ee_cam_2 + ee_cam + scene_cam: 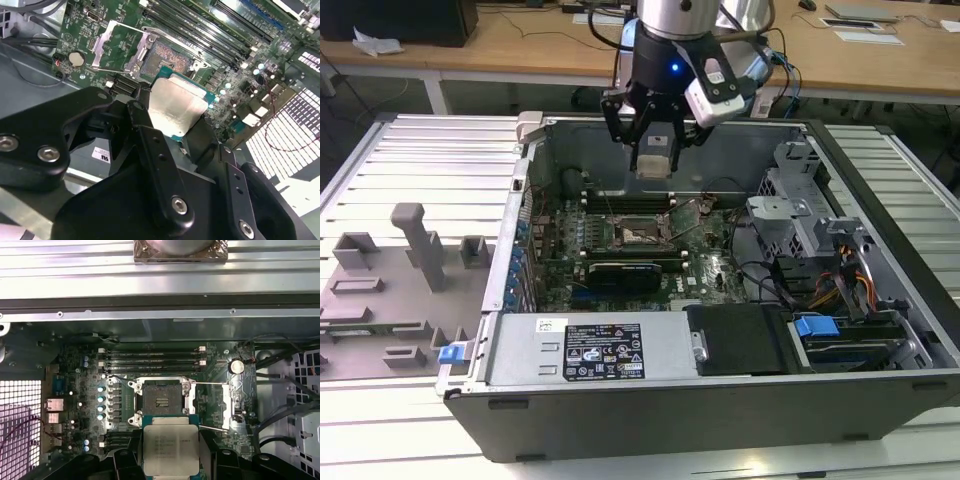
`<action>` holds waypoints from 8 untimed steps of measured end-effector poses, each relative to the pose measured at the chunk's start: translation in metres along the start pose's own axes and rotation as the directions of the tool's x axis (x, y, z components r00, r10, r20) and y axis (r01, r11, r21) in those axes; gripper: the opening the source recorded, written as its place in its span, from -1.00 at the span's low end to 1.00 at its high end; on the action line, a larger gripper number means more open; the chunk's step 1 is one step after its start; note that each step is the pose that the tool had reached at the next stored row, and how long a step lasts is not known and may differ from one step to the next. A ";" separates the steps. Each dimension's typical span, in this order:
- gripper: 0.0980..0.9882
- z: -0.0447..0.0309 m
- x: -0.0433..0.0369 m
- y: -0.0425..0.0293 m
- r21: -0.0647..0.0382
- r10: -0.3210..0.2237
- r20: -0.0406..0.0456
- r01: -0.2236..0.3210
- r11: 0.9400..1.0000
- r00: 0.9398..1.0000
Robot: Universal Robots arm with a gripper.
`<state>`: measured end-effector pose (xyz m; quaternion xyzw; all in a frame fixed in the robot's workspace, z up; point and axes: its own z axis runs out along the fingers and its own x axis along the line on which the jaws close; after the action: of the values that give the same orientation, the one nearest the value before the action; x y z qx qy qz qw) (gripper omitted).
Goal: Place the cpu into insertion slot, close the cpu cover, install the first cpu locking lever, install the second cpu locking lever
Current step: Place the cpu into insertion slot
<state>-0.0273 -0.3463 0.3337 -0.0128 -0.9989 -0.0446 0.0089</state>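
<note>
My gripper [653, 158] hangs over the open computer case, shut on the cpu [653, 163]. In both wrist views the cpu [171, 449] [176, 109] is a flat square chip with a pale metal top and a green rim, pinched at two opposite edges by the black fingers [125, 462]. It is held in the air above the green motherboard, a little short of the insertion slot [161, 401] [167, 56] [640, 232], whose contact field is bare. The cpu cover [234, 402] [107, 44] is swung open beside the slot. Thin locking levers [210, 384] stand released by it.
Long black memory slots [152, 357] run along the far side of the slot, and a black card [625, 268] lies on its near side. A drive cage with cables [800, 230] stands at the exterior view's right. A grey holder fixture [410, 260] lies outside the case at that view's left.
</note>
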 end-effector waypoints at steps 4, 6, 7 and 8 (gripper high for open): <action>0.00 0.0089 0.0006 -0.0008 0.000 0.000 0.000 0.000 1.000 1.000; 0.00 0.0140 0.0009 -0.0013 0.002 0.002 0.001 -0.002 1.000 1.000; 0.00 0.0150 0.0009 -0.0014 0.002 0.029 0.003 -0.029 1.000 1.000; 0.00 0.0153 0.0009 -0.0014 0.001 0.049 0.005 -0.049 0.999 0.999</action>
<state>-0.0285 -0.3463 0.3183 -0.0374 -0.9983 -0.0436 0.0077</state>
